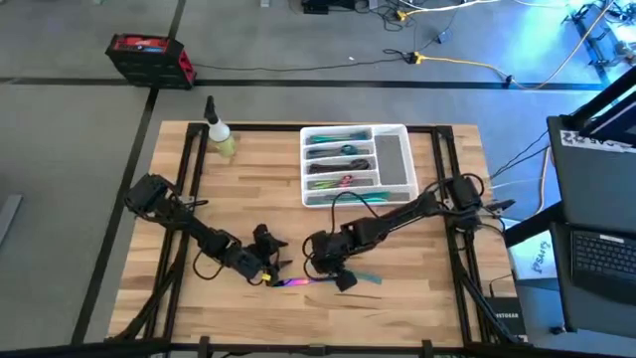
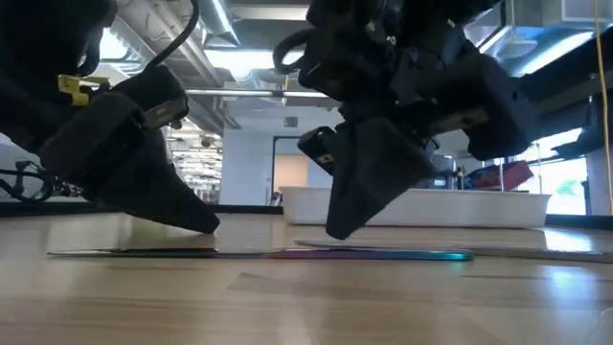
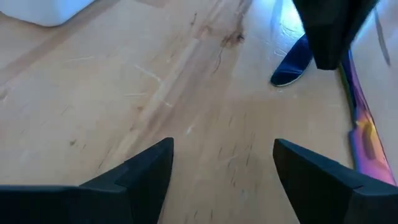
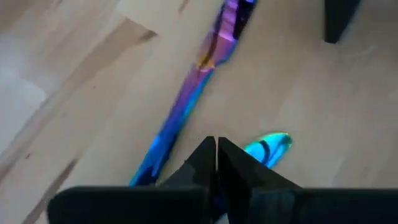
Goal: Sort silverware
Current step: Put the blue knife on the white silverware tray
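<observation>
Right gripper [image 4: 216,149] low at table's [image 1: 447,288] near middle, fingers pressed together, tip over a teal spoon [image 4: 268,148]. Beside it, a purple-pink knife [image 4: 198,81] flat on wood. Left gripper [image 3: 221,165] just left, fingers spread, empty. Far off, white tray [image 1: 393,159] holding sorted silverware [image 1: 338,151]; spray bottle [image 1: 219,132] far left.

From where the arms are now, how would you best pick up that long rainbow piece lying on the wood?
Grip the rainbow piece across its slim middle, coming straight down from above. It lies flat on the table, so only its narrow edges offer a hold. The open left tool sits beside it; the right tool is shut.
</observation>
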